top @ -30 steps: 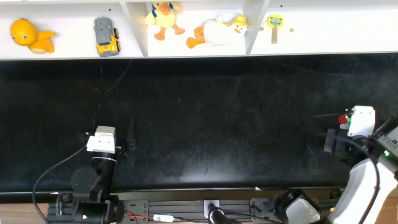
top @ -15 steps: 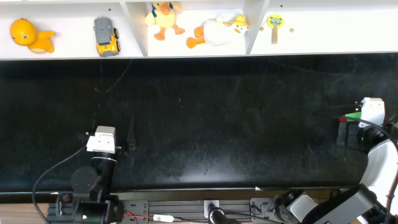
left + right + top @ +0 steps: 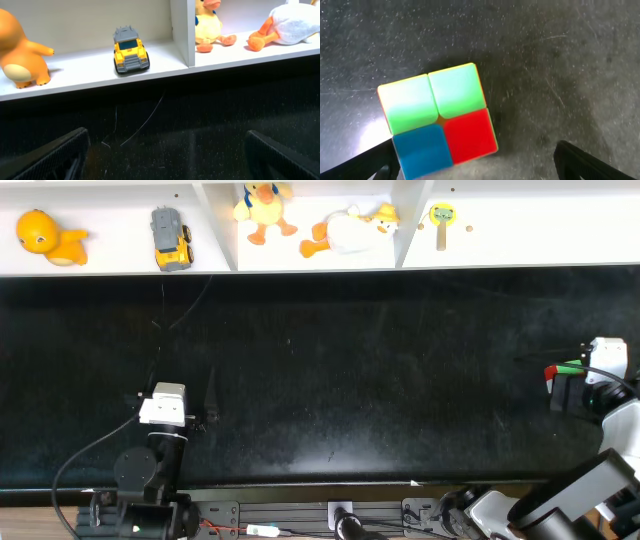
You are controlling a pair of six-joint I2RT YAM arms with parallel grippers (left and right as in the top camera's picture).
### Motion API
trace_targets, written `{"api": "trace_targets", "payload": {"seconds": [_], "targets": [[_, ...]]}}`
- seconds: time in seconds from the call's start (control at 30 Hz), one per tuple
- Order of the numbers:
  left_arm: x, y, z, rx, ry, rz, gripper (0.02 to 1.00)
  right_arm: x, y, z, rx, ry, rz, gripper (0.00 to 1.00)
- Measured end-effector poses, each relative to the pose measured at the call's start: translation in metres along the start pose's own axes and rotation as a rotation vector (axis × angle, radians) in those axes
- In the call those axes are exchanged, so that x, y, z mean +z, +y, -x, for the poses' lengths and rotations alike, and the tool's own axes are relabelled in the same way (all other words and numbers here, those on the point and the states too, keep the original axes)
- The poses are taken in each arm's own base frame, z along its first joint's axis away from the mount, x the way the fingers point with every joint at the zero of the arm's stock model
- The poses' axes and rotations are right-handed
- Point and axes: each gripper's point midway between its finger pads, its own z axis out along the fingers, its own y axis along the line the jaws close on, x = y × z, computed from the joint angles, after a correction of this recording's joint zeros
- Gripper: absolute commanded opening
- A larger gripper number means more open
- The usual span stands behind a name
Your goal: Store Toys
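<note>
Just beneath the wide-spread right claw (image 3: 475, 152) lies the colourful cube (image 3: 437, 120), not gripped

I'm seeing glare washing out green tiles on the cube (image 3: 437, 120); shelf (image 3: 110, 258) is blowing out bright, table (image 3: 330, 380) looking dim w/ speckly sheen.

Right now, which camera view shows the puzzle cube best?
The right wrist view: the puzzle cube lies on the black table, its top face plain: two green tiles, one blue, one red. The top view catches a red and green sliver of it beside the right arm. The left wrist view faces the toy shelf.
</note>
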Motion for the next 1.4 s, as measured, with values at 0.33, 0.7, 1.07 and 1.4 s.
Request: {"api": "trace_targets", "payload": {"seconds": [0.33, 0.7, 1.07, 1.4], "targets": [[0.000, 0.000, 0.000, 0.000, 0.000, 0.000, 0.998, 0.003, 0.009, 0.015, 0.021, -0.061, 0.040, 0.636], [0.000, 0.000, 0.000, 0.000, 0.000, 0.000, 0.998, 0.003, 0.014, 0.017, 0.033, -0.054, 0.056, 0.509], [0.000, 0.000, 0.000, 0.000, 0.000, 0.000, 0.998, -0.010, 0.049, 0.055, 0.043, -0.075, 0.120, 0.498], [0.000, 0.000, 0.000, 0.000, 0.000, 0.000, 0.996, -0.052, 0.044, 0.143, 0.057, -0.264, 0.077, 0.511]]}}
